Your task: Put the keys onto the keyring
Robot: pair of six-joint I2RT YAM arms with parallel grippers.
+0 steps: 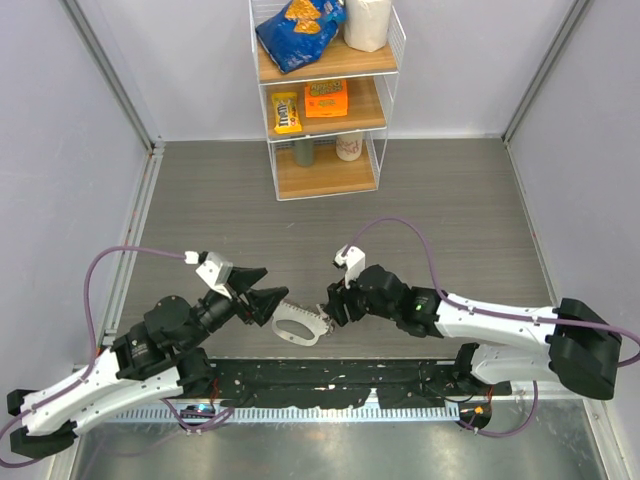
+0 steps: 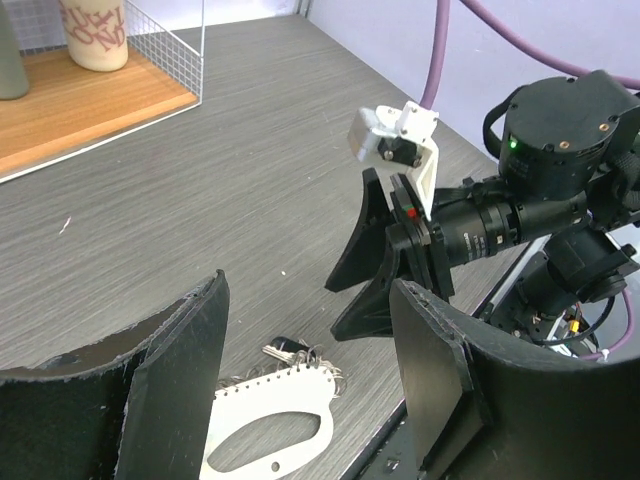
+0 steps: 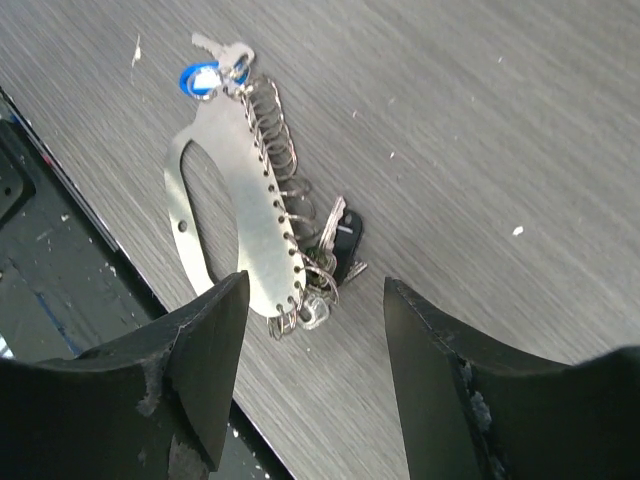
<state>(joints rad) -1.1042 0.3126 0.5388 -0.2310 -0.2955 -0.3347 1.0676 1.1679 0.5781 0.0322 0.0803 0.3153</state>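
Note:
The keyring is a flat whitish plate (image 1: 296, 322) with a handle hole and a row of small wire rings along one edge; it lies flat near the table's front edge. In the right wrist view the plate (image 3: 255, 215) has a blue-headed key (image 3: 200, 78) and a bare silver key (image 3: 210, 42) at its far end, and a dark-headed key (image 3: 345, 240) among the rings at its near end. No green key shows. My left gripper (image 1: 262, 292) is open and empty above the plate's left end (image 2: 270, 420). My right gripper (image 1: 330, 306) is open and empty over its right end.
A white wire shelf (image 1: 325, 150) stands at the back centre with snack packets, a cup and a grey bottle. A black strip (image 1: 330, 385) runs along the table's front edge just in front of the plate. Grey walls close in both sides.

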